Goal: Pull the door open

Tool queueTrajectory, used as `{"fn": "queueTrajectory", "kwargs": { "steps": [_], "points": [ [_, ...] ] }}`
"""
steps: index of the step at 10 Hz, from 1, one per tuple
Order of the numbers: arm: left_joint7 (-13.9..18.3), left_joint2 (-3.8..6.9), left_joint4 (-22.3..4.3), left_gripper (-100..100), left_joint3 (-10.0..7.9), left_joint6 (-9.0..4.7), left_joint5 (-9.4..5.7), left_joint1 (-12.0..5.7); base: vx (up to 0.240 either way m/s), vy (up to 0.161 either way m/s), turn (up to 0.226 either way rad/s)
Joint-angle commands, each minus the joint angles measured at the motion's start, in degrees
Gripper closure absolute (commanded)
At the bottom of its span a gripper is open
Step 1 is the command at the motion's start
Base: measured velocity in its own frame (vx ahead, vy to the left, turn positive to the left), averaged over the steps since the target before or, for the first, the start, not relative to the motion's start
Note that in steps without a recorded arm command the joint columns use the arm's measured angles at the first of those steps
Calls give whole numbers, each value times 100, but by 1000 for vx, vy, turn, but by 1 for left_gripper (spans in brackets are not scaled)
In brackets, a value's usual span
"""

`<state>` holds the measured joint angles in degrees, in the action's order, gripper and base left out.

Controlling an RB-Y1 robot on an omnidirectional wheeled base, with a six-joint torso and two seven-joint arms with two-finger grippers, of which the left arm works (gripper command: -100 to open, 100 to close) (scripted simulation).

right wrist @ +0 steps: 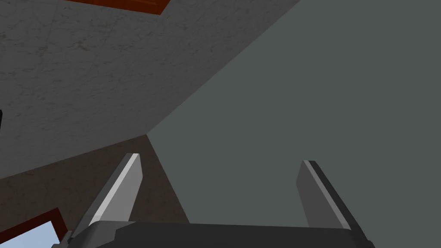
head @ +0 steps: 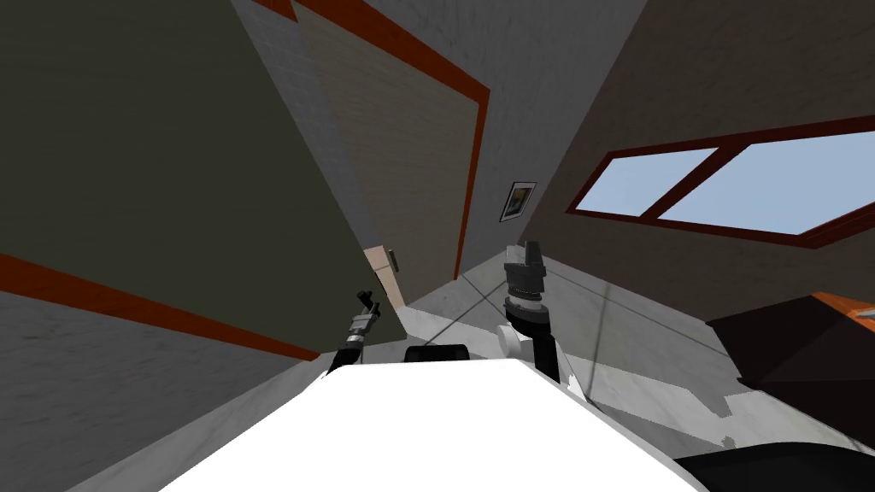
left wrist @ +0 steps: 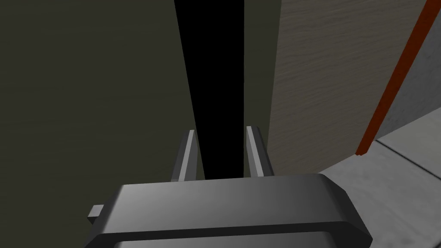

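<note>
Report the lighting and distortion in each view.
Head view: whole picture rolled, walls splayed; dark olive panel shaded, red-framed window bright, light patches on the grey floor. Left wrist view: pure black area beside the pale wood-grain panel, nothing drawn. Right wrist view: flat, even grey surface, no glare.

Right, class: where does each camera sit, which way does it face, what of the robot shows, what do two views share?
Head view: on the head, steeply down and forward at beige door, dark olive panel; left gripper, right gripper.
Left wrist view: on the left hand, facing a black area between them; own gripper.
Right wrist view: on the right hand, aimed upward; open fingers.
Shared, head and left wrist: door, panel.
</note>
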<state>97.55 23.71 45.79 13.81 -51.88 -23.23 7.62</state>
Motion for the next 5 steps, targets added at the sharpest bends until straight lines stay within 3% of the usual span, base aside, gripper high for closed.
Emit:
{"fn": "queueTrajectory", "kwargs": {
  "steps": [1,5],
  "points": [
    [144,120,-4,100,103,-161,62,82,-173,33,-158],
    [459,383,-12,100,329,-513,198,261,-227,69,-124]
  ]
}}
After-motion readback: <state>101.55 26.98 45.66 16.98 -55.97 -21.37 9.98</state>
